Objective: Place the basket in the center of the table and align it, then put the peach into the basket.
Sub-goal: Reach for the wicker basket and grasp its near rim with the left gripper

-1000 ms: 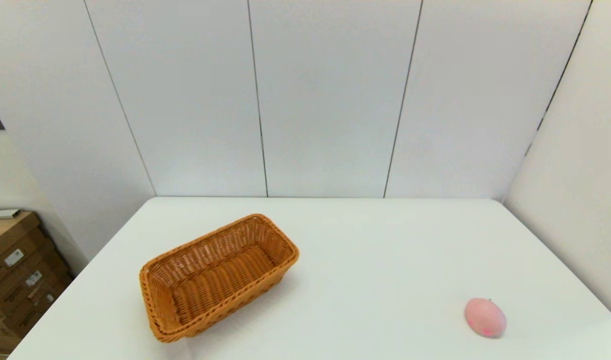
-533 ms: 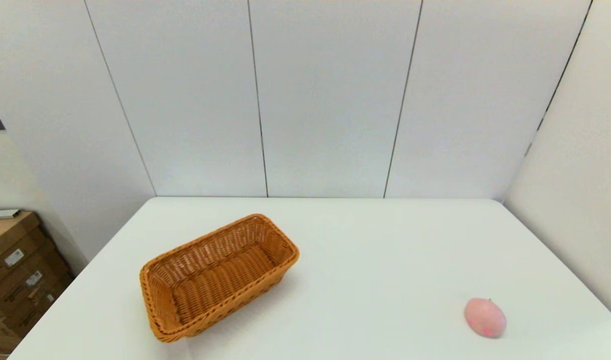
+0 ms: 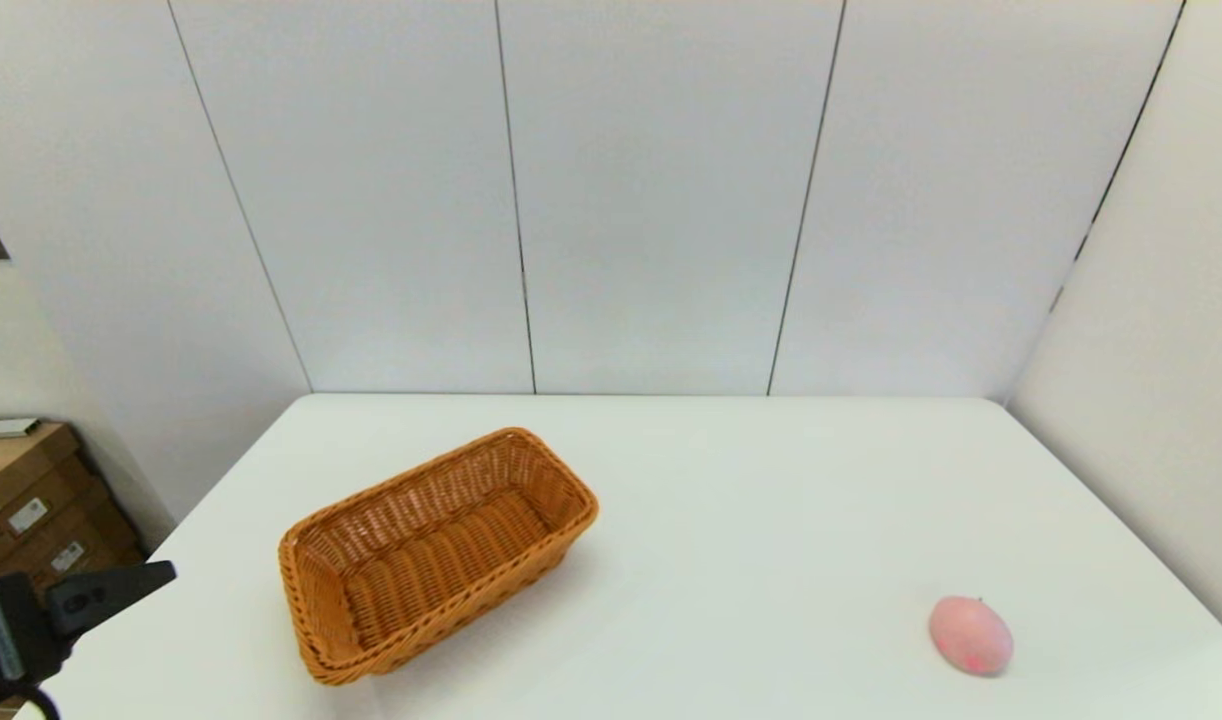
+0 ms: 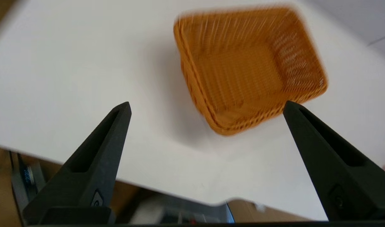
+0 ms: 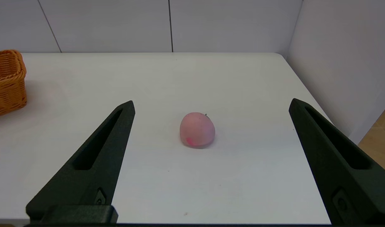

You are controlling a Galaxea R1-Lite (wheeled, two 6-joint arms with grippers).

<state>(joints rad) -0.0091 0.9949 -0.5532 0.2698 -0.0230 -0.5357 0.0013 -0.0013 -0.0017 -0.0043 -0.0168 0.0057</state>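
While the left gripper [image 4: 206, 107] hangs at the table's [image 3: 731, 500] left edge, fingers spread wide and holding nothing, the basket [image 3: 436, 553] sits skewed left of centre. Right gripper [image 5: 211, 105] (also wide, empty) faces the peach [image 3: 970, 635], near the front right, well apart.
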